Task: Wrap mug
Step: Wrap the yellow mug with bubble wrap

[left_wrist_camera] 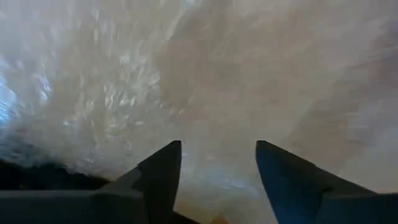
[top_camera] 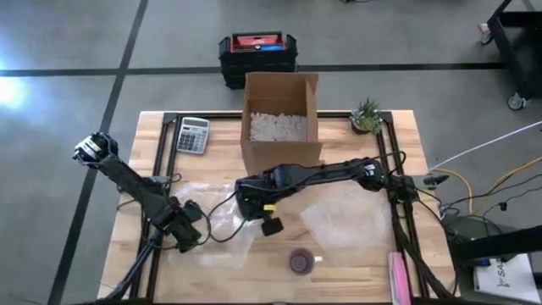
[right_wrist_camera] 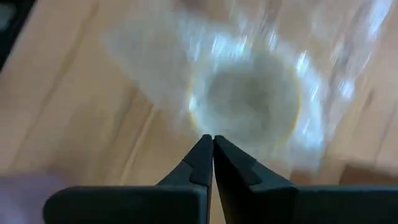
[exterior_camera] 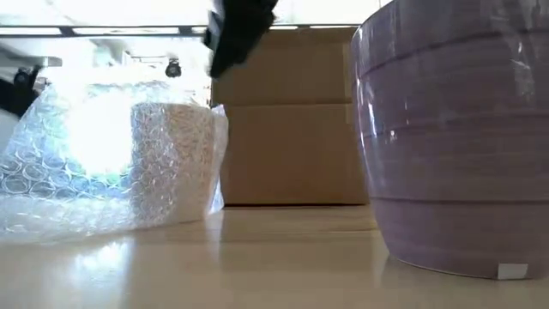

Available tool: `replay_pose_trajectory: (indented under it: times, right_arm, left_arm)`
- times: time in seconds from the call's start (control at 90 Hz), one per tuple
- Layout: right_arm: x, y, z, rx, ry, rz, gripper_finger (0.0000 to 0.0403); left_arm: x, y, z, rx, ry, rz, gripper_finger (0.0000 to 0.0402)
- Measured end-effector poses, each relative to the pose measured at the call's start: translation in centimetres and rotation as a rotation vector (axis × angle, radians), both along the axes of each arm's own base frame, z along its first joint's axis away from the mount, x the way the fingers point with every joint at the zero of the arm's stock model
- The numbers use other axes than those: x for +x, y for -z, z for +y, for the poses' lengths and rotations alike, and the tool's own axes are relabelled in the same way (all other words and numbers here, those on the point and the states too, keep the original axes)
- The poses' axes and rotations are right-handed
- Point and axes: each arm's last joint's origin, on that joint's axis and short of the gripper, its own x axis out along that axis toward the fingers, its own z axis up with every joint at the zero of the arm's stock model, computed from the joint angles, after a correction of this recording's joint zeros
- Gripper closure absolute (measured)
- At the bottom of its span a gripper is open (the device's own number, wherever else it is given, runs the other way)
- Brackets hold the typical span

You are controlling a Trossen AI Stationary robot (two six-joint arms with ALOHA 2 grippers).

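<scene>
A: Tabletop (top_camera: 279,280) — light wood in a black frame, seen from above. Cardboard box (top_camera: 281,119) at the far edge, open at the top, white packing peanuts (top_camera: 278,127) inside.

B: Bubble wrap?

A: Two sheets. One sheet of bubble wrap (top_camera: 212,224) crumpled on the left half, under and around the left hand (top_camera: 188,227). A second, flatter sheet (top_camera: 347,216) right of centre, lying apart from the mug.

B: Left hand?

A: Low over the crumpled sheet. Fingers (left_wrist_camera: 158,177) spread apart in the left wrist view, nothing but wrap visible between them. Grasp not confirmed — released, by the look of it.

B: Right hand?

A: Right hand (top_camera: 269,224) reached across to mid-tabletop, just beyond the mug. Fingertips (right_wrist_camera: 211,149) pressed together in the right wrist view — clenched, nothing seen between them. Blurred wrap with a round shape beyond the tips.

B: Mug?

A: Purple mug (top_camera: 301,261), upright near the front edge, bare, clear of both sheets and both hands. Fills the right of the low view.

B: Remainder?

A: Calculator (top_camera: 192,134) far left, small potted plant (top_camera: 366,116) far right, pink item (top_camera: 398,278) at the front right edge.
</scene>
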Motion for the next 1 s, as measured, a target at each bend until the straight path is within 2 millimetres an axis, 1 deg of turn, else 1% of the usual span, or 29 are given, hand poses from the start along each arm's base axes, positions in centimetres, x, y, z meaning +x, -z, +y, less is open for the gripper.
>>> replay_pose_trajectory:
  times: [0.078,0.144,0.222,0.344,0.378,0.411,0.511,0.633,0.689,0.778,0.889,0.944,1.0]
  right_arm:
    - [-0.7,0.0,-0.1,-0.002,0.02,0.063,0.0403]
    - [-1.1,0.3,-0.1,-0.006,0.033,0.117,0.0403]
    - [-1.4,1.5,-0.2,-0.01,0.054,0.176,0.0403]
    - [-1.2,4.6,-0.2,-0.027,0.087,0.189,0.0403]
    - [-1.1,5.6,-0.1,-0.036,0.102,0.173,0.0403]
    - [-1.0,6.6,0.0,-0.044,0.109,0.16,0.0403]
    - [-0.7,9.0,0.0,-0.044,0.135,0.105,0.0403]
    - [-0.3,10.5,0.2,-0.048,0.175,0.037,0.0403]
    - [-0.3,10.7,0.3,-0.046,0.179,0.023,0.0403]
    - [-0.1,10.6,0.6,-0.043,0.176,0.001,0.0403]
    - [0.1,10.5,0.8,-0.038,0.172,-0.02,0.0403]
    - [0.1,10.5,0.8,-0.037,0.171,-0.028,0.0403]
    - [0.3,10.4,0.8,-0.031,0.171,-0.049,0.0403]
  left_arm:
    - [-0.3,1.2,0.2,-0.021,-0.002,-0.011,0.0193]
    - [-0.6,1.8,0.4,-0.026,-0.003,-0.012,0.0213]
    - [-0.8,2.2,0.5,-0.031,-0.001,-0.027,0.0262]
    - [-0.6,2.1,0.3,-0.03,0.024,-0.063,0.0373]
    - [-0.6,1.9,0.2,-0.016,0.031,-0.073,0.0386]
    - [-0.4,1.6,0.1,-0.003,0.036,-0.096,0.0388]
    - [0.2,0.0,-0.5,0.04,0.058,-0.17,0.039]
    - [1.0,-3.3,-1.0,0.103,0.06,-0.271,0.0398]
    - [1.4,-4.9,-1.0,0.156,0.065,-0.335,0.0396]
    - [2.4,-7.7,-1.4,0.199,0.088,-0.482,0.0399]
    - [3.3,-10.5,-1.8,0.272,0.133,-0.633,0.04]
    - [3.7,-11.6,-1.8,0.319,0.158,-0.69,0.04]
    - [4.2,-12.0,-1.7,0.361,0.173,-0.736,0.0401]
